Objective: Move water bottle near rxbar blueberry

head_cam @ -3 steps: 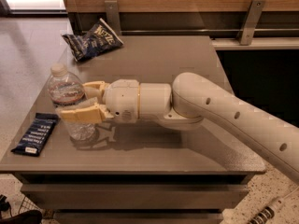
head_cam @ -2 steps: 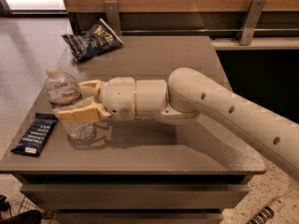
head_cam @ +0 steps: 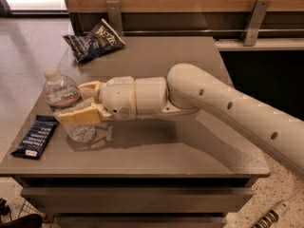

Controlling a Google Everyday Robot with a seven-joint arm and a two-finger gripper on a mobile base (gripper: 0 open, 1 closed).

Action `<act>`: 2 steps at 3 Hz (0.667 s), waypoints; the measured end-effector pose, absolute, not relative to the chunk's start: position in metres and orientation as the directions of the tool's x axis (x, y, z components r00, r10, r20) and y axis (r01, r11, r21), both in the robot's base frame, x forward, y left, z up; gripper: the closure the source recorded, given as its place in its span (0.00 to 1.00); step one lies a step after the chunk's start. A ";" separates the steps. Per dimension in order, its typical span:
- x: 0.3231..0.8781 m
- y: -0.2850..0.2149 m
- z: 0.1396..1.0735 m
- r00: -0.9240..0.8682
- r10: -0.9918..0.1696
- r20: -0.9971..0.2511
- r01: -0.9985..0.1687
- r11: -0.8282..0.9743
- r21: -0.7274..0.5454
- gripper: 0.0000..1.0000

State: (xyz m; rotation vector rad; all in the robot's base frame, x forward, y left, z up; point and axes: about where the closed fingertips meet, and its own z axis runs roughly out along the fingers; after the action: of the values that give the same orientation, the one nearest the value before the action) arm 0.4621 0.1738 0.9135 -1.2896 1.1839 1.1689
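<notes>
Large white lettering on the blue chip bag (head_cam: 95, 42) at the far left of the table (head_cam: 190, 151), present but not legible; rows of white text on the dark wrapper of the rxbar blueberry (head_cam: 35, 137) at the near left edge, too fine to read; red-and-white label band on the water bottle (head_cam: 59, 91), wording unreadable. Gripper (head_cam: 70, 102) clamped around the water bottle, just right of the rxbar blueberry.

Glossy clear plastic water bottle (head_cam: 59, 94) in matt cream plastic gripper (head_cam: 70, 102) jaws; matt grey bench (head_cam: 166, 151); glossy navy bar wrapper (head_cam: 35, 137).
</notes>
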 end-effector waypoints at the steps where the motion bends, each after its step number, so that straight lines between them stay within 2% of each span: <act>1: 0.464 0.173 0.909 0.036 -0.044 -0.998 -0.998 -0.043 -0.034 1.00; 2: 0.463 0.175 0.910 0.037 -0.044 -0.998 -0.998 -0.048 -0.034 0.83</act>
State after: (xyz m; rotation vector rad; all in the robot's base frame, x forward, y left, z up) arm 0.4627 0.1748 0.9098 -1.2935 1.1932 1.1956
